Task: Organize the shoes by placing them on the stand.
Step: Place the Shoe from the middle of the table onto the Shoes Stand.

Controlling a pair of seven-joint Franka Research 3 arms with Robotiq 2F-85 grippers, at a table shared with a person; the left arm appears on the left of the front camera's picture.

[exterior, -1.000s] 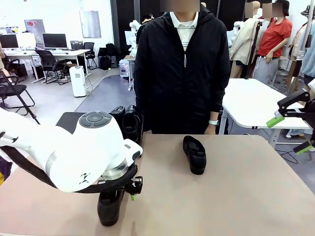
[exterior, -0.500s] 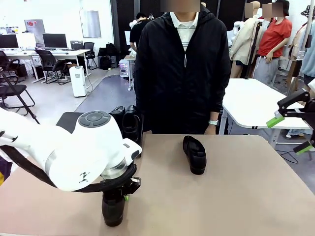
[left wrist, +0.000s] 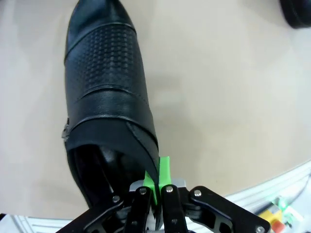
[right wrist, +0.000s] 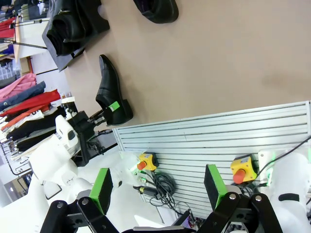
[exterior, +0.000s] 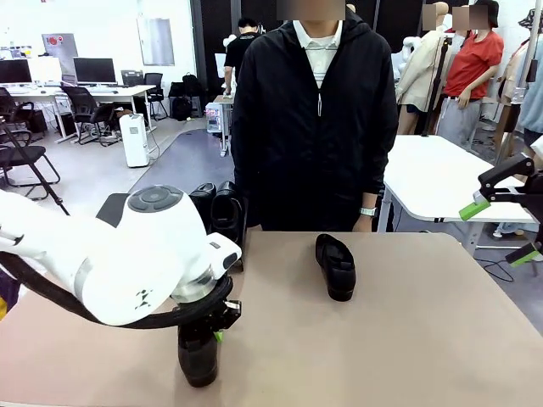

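Observation:
My left gripper (exterior: 218, 329) is shut on the heel rim of a black shoe (exterior: 197, 356) near the table's front edge. In the left wrist view its green fingertips (left wrist: 163, 171) pinch the rim of that shoe (left wrist: 104, 97), whose toe points away. In the right wrist view the same shoe (right wrist: 112, 92) lies on the table. A second shoe (exterior: 335, 265) lies alone at mid table. Two more shoes (exterior: 222, 212) sit on the black stand (exterior: 119, 206) at the far left. My right gripper (exterior: 502, 231) hangs open at the right edge, holding nothing.
A person in a black jacket (exterior: 314, 119) stands at the far side, arms down. A white table (exterior: 433, 170) stands behind on the right. The tan table (exterior: 424, 331) has free room on its right half. Yellow stop buttons (right wrist: 240, 170) sit on the slatted base.
My left gripper has closed on the shoe's heel rim. The shoe has swung from a slant to pointing straight across the table. The right arm has not moved.

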